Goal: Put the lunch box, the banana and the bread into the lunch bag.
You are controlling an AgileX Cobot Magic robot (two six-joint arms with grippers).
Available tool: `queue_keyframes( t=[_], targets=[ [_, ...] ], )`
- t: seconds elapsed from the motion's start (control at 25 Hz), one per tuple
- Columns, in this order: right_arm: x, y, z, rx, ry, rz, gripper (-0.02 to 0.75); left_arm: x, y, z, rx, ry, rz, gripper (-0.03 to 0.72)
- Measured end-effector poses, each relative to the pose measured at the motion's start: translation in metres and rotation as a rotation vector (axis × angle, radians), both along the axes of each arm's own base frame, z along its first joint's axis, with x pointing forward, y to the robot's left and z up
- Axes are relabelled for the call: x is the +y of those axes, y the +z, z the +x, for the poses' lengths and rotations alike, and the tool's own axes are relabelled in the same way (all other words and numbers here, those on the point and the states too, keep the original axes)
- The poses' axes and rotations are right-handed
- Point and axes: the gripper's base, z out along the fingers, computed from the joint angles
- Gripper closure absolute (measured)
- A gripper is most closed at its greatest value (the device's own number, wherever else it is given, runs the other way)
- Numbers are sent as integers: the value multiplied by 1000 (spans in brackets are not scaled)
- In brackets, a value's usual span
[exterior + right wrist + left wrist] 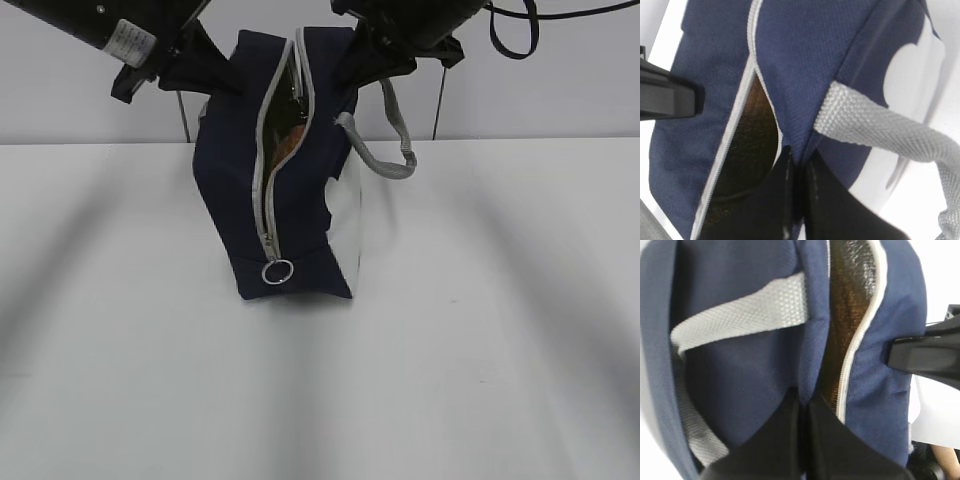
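Standing on the white table (480, 350), the navy lunch bag (235, 190) bore no readable writing, its zipper partly open, while the left gripper (802, 412) and right gripper (799, 172) pinched its opening edges from above.

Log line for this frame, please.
left hand: shut on lunch bag edge | right hand: shut on bag edge | zipper: partly open | table: bag only
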Motion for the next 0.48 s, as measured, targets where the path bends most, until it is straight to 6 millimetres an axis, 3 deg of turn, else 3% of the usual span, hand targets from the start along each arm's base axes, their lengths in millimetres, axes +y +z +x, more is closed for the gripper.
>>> queue_keyframes(
  t=[0.48],
  targets=[
    [0,-22,9,39,-7,-33,743,-4,-12,6,15,11,-4,691]
  ],
)
